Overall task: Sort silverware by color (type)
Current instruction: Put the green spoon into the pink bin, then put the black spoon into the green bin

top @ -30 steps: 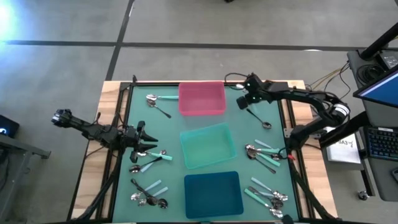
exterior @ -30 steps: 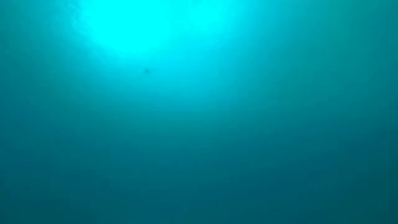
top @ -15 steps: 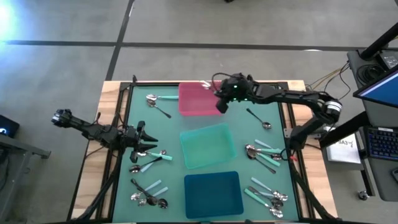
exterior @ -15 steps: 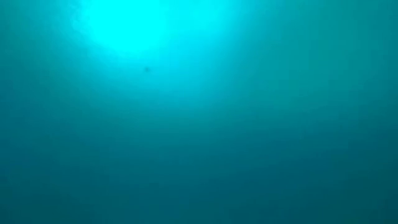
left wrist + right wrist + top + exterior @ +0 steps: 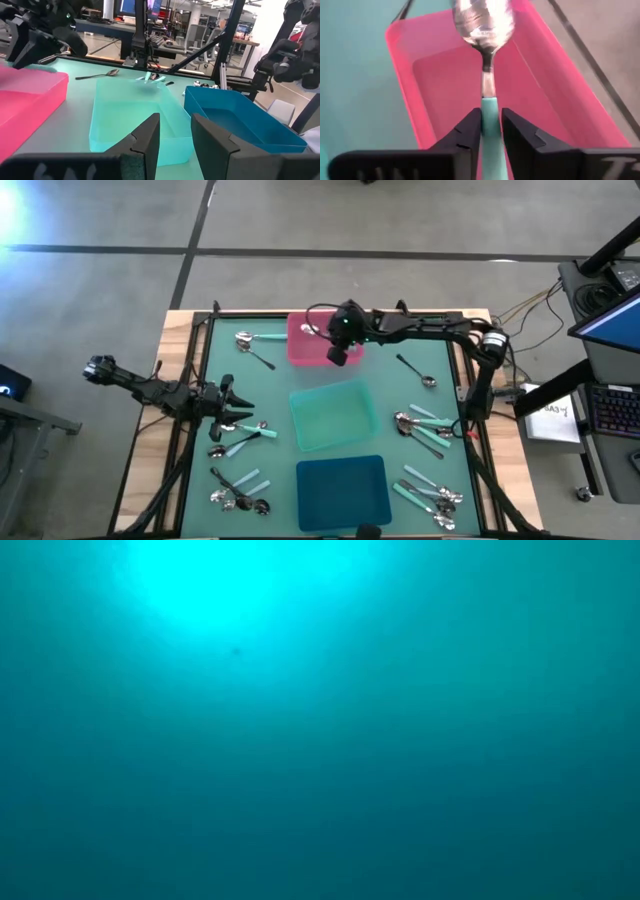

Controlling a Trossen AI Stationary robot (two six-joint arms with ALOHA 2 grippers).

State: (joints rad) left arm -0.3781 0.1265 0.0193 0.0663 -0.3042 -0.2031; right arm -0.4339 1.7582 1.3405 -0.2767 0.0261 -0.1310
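Our right claw hung over the pink tray, its two fingers set narrowly on either side of the teal handle of a spoon. We saw the handle run straight out between the fingers, with the shiny bowl ahead of the claw and above the tray's floor. Whether the fingers pressed the handle or had just slackened off it, we could not tell.

Beyond the claw toward the front edge of the surface lay the mint tray, and past that the dark-teal tray. On the outer side of the right arm, one dark spoon lay alone, with two clusters of spoons further forward.

Our left claw waited well above the left side of the surface, fingers a little apart and holding nothing, aimed toward the mint tray. More spoons lay just beside it, and a pair lay next to the pink tray.

We got nothing from the low view but a blue-green glow.
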